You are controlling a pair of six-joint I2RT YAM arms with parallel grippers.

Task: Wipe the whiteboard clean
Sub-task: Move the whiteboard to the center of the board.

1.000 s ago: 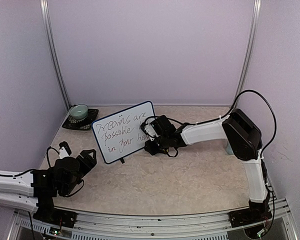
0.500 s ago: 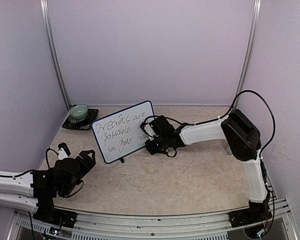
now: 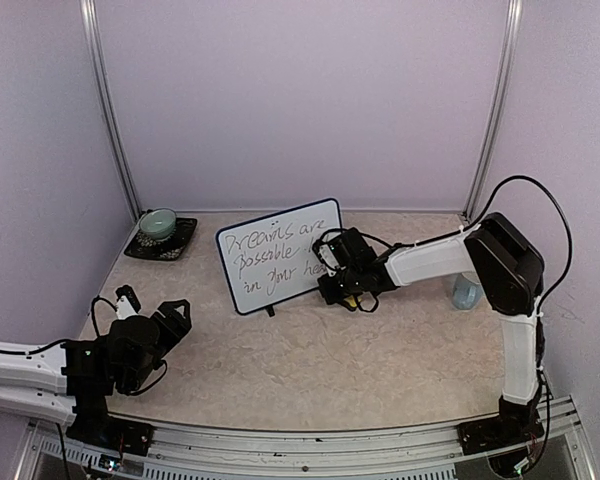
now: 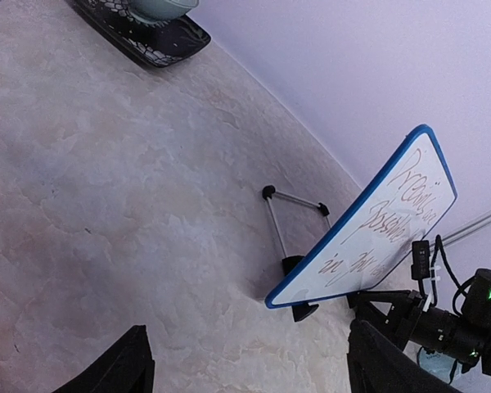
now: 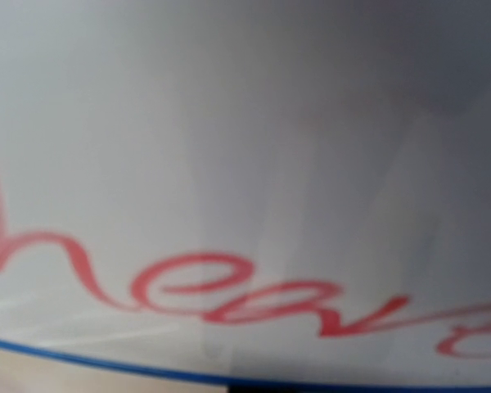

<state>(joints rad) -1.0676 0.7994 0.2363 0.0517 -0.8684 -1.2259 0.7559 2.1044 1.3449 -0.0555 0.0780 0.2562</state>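
Up top, the whiteboard is sliding right across the table. My right gripper, pressed at its right edge, is travelling right with it. The board is now standing mid-table towards the back, well apart from the bowl on its tray. Most of the writing is still showing, so I'm judging that this stroke is shoving the board more than wiping it. I cannot tell whether my right fingers are apart or clamped on anything.

On the left wrist camera, my left gripper is hanging with its fingers spread wide and empty. It's well short of the board, which is leaning back on its stand. Bracing the board looks like the useful job here.

On the right wrist camera, the glossy face is filling everything. Red letters are sitting just above the blue frame, with faint smears higher up.
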